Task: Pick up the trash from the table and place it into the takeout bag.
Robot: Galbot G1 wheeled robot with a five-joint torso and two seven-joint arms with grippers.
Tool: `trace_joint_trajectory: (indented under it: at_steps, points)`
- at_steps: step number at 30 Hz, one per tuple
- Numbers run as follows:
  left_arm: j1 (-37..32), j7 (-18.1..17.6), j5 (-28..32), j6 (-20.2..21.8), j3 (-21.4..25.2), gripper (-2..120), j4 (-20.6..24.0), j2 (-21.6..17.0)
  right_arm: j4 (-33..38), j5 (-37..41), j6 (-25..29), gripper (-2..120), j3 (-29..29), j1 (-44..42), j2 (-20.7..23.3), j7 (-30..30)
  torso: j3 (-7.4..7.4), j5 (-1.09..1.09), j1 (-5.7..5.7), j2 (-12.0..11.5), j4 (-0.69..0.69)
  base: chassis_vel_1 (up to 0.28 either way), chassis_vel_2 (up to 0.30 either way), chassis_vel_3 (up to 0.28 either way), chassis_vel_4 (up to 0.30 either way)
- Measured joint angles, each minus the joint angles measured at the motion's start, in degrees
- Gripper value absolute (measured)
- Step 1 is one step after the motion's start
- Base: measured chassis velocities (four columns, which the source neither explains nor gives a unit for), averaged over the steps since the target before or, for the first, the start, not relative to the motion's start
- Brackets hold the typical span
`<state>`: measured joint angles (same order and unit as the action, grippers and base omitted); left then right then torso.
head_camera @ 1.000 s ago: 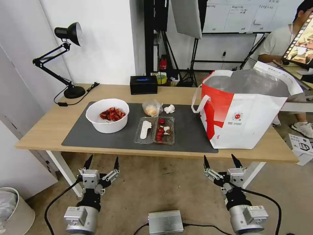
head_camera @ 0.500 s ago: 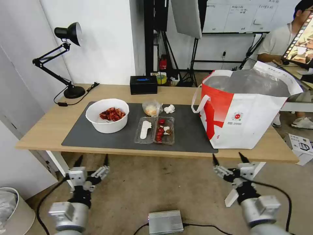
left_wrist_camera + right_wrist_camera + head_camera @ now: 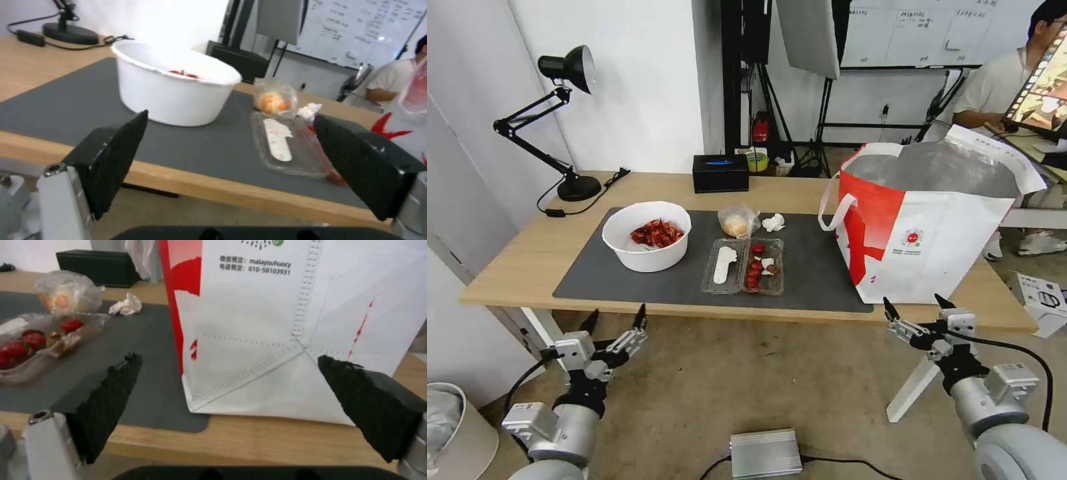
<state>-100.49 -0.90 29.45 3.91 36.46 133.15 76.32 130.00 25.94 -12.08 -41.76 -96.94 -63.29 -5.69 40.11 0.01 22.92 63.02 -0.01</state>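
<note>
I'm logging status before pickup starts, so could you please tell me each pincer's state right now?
Left pincer: open, holding nothing.
Right pincer: open, holding nothing.

On the table's (image 3: 520,257) dark mat a white bowl of red shells (image 3: 647,235), a bagged bun (image 3: 737,221), a crumpled tissue (image 3: 773,222) and an opened clear clamshell tray (image 3: 744,266) are seen; the takeout bag (image 3: 924,223) is stood upright, open-mouthed, well apart.
</note>
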Motion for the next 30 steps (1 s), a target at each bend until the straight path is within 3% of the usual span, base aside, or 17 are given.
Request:
trace_joint_trajectory:
  at_steps: [8, 10, 21, 23, 25, 26, 27, 30]
  points:
    - [1.05, 0.21, 3.66, 0.66, -0.48, 100, -0.7, -1.95, 0.18, -0.15, 0.2, 100, 0.31, -0.03, 0.25, 0.35, 0.0, 0.0, 0.0, 0.0, 0.0, 0.0, 0.0, 0.0, 0.0]
    - [2.51, -0.47, 9.53, 3.04, -1.19, 100, -0.7, -3.57, 0.34, -0.17, 0.39, 100, 0.42, -0.16, 0.36, 0.53, 0.0, -0.01, 0.0, 0.0, 0.0, 0.0, 0.0, 0.0, 0.0]
    - [7.96, -1.26, 19.45, 6.75, -3.05, 100, -2.91, -8.36, 1.36, -0.02, 0.6, 100, 0.73, -0.45, 0.83, 0.6, 0.0, -0.01, 0.0, 0.0, 0.0, 0.0, 0.0, 0.0, 0.0]
    - [10.61, -1.99, 25.73, 8.7, -3.47, 100, -3.91, -10.94, 2.05, 0.37, 0.6, 100, 0.52, -0.98, 1.17, 0.59, 0.0, -0.01, 0.0, 0.0, 0.01, 0.0, 0.0, 0.0, 0.0]
    - [11.22, -2.26, 27.33, 9.31, -3.61, 100, -3.97, -11.39, 2.14, 0.53, 0.6, 100, 0.46, -1.04, 1.25, 0.59, 0.0, -0.01, 0.0, 0.0, 0.01, 0.0, 0.0, 0.0, 0.0]
    - [12.97, -3.41, 31.49, 10.91, -4.2, 100, -4.05, -12.46, 2.27, 1.01, 0.59, 100, 0.13, -1.03, 1.56, 0.59, 0.0, -0.01, 0.0, 0.0, 0.0, 0.0, 0.0, 0.0, 0.0]
    - [12.97, -3.41, 31.49, 10.91, -4.2, 100, -4.05, -12.46, 2.27, 1.01, 0.59, 100, 0.13, -1.03, 1.56, 0.59, 0.0, -0.01, 0.0, 0.0, 0.0, 0.0, 0.0, 0.0, 0.0]
    - [16.42, -6.4, 38.82, 13.4, -6.45, 100, -4.25, -13.87, 2.27, 1.74, 0.51, 100, -0.35, -0.63, 2.49, 0.26, 0.0, 0.0, 0.0, 0.0, 0.0, 0.0, 0.0, 0.0, 0.0]
